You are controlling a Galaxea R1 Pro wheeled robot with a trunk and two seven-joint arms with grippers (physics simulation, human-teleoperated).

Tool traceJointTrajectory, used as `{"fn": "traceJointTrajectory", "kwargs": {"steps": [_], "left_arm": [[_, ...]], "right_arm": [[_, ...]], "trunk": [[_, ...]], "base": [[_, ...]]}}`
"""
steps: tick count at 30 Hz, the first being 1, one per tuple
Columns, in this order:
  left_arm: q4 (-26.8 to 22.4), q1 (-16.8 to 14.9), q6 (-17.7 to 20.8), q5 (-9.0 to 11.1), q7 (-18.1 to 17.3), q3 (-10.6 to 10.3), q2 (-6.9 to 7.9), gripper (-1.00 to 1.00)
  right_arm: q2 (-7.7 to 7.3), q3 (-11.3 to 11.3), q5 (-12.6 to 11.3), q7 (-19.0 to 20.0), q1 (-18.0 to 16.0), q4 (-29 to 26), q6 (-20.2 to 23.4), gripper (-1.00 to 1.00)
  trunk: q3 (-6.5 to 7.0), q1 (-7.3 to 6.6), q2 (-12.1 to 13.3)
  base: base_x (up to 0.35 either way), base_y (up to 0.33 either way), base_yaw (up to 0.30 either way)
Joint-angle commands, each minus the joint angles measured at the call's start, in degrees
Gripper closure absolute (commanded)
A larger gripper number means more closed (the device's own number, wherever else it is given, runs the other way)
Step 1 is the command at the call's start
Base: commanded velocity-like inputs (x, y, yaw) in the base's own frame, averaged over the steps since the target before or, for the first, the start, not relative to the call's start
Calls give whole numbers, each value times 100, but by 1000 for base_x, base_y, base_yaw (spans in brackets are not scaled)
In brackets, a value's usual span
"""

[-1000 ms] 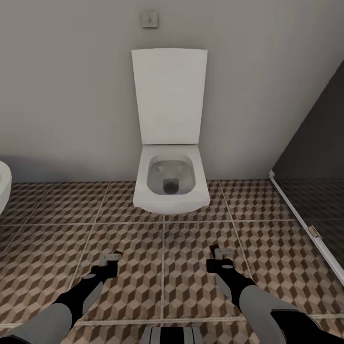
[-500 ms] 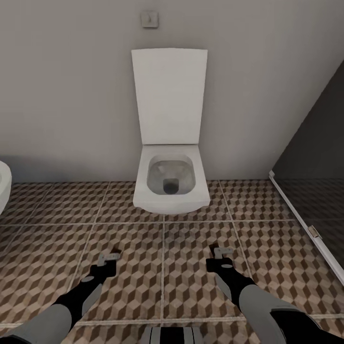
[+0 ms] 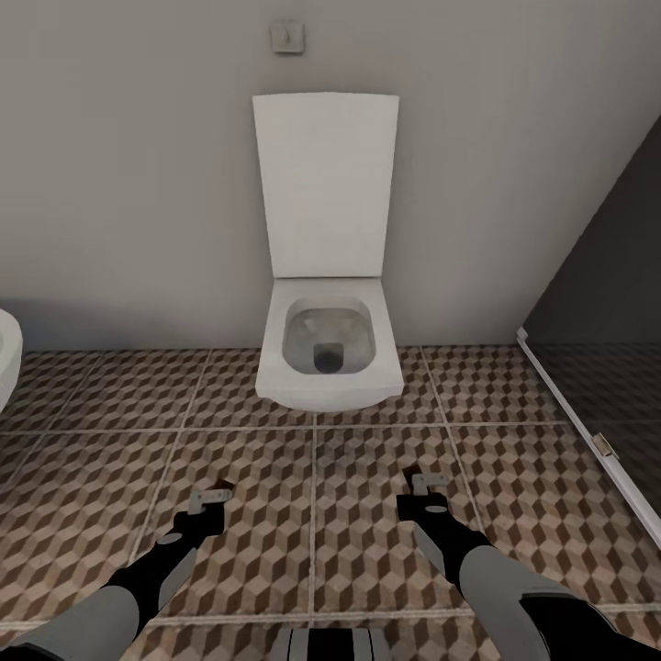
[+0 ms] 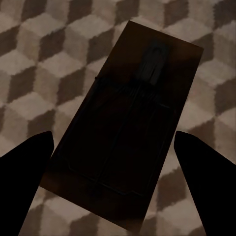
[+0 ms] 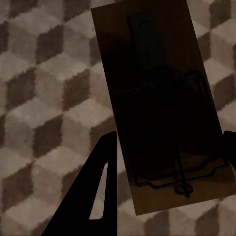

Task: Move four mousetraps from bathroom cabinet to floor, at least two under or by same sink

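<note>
My left gripper (image 3: 209, 500) hangs low over the bathroom floor (image 3: 312, 514), shut on a mousetrap (image 4: 132, 123). This flat brown board with dark wire parts sits between the two dark fingertips (image 4: 24, 164). My right gripper (image 3: 427, 485) is level with it to the right, shut on a second mousetrap (image 5: 157, 98), with a finger (image 5: 96, 191) against the board's edge. Cube-patterned tiles lie behind both traps. The cabinet and the bathroom sink are out of view.
A white toilet (image 3: 326, 353) with its lid raised stands straight ahead against the grey wall. A dark glass partition on a white rail (image 3: 588, 431) runs along the right. The edge of a rounded white fixture (image 3: 5, 358) shows at the far left.
My left gripper has drifted slightly down and to the left with its mousetrap. The right gripper and the view have hardly moved.
</note>
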Motion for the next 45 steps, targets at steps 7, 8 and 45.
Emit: {"fn": "traceJointTrajectory", "kwargs": {"steps": [7,8,45], "left_arm": [[-10,-2,-14,43,34,-49,-4,100],[-12,-2,-13,43,38,-49,-10,100],[-37,-2,-36,99,113,-5,-216,100]], "right_arm": [[4,-17,48,-17,0,-3,-3,100],[5,-17,48,-17,0,-3,-5,100],[-3,-16,58,-32,-2,-20,-4,100]], "trunk": [[-4,-1,-1],[-4,-1,-1],[-403,45,-26]], "base": [[0,0,0],[0,0,0],[0,0,0]]}}
